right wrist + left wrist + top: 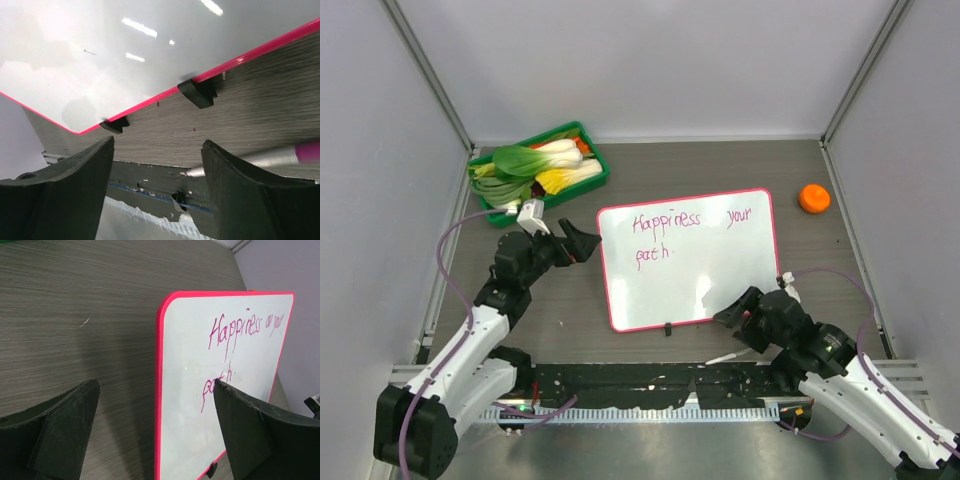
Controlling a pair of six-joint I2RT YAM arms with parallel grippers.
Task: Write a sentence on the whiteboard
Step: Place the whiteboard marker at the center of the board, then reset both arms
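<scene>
The whiteboard (pixel 690 290) sits mid-worktop (pixel 720 165), and the sentence (pixel 665 222) on it reads "Happiness … your path" in purple. The left tool (pixel 582 243) gapes wide and empty at its left edge. The right tool (pixel 735 310) is open and empty near a marker (pixel 725 357). At the far left, a green tray (pixel 600 158) holds leafy vegetables (pixel 535 160). Grey walls surround the dark wood-grain surface.

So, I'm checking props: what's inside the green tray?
The green tray holds leafy greens with white stalks, a yellowish vegetable and something orange. Its floor beneath them is covered.
</scene>
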